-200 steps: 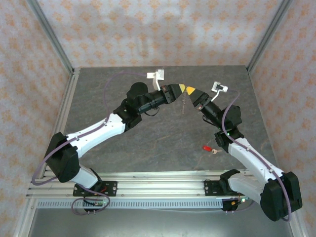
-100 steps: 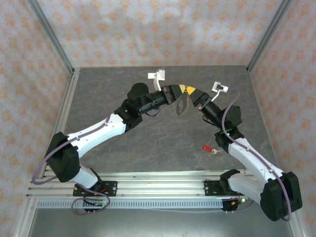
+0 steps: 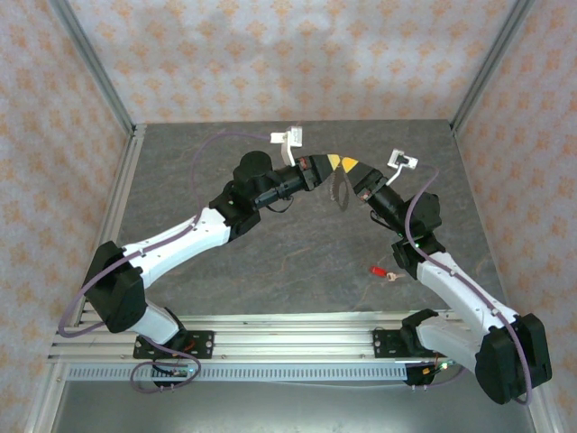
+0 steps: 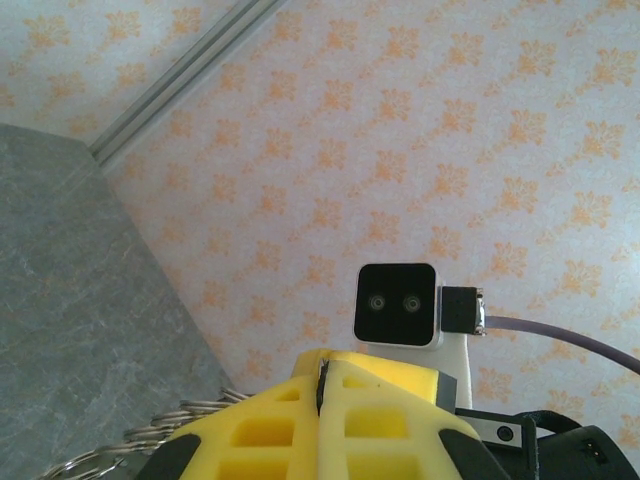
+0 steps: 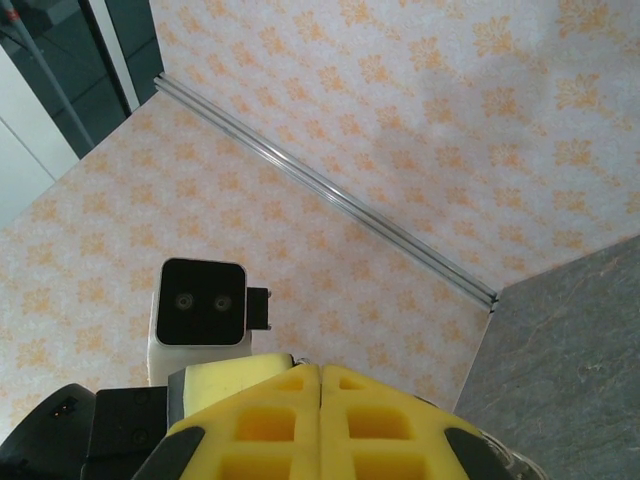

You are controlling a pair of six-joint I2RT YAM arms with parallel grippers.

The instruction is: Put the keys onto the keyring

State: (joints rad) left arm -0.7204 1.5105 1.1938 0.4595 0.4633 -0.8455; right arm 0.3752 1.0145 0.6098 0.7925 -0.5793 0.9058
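The red key (image 3: 377, 269) lies on the worktop (image 3: 270, 262) by the right arm (image 3: 451, 289). Farther back, the left hand (image 3: 332, 163) and right hand (image 3: 350, 169) (both pinched tight) hold the bead-chain keyring (image 3: 340, 189) up between them.

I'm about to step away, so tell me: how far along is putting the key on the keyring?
Done: the keyring is up off the table, hanging where the shut left pincer and the shut right pincer meet. In hand: the keyring alone, trailing beside the left fingers. Left: the red key lies on the table, ungrasped and not yet threaded on.
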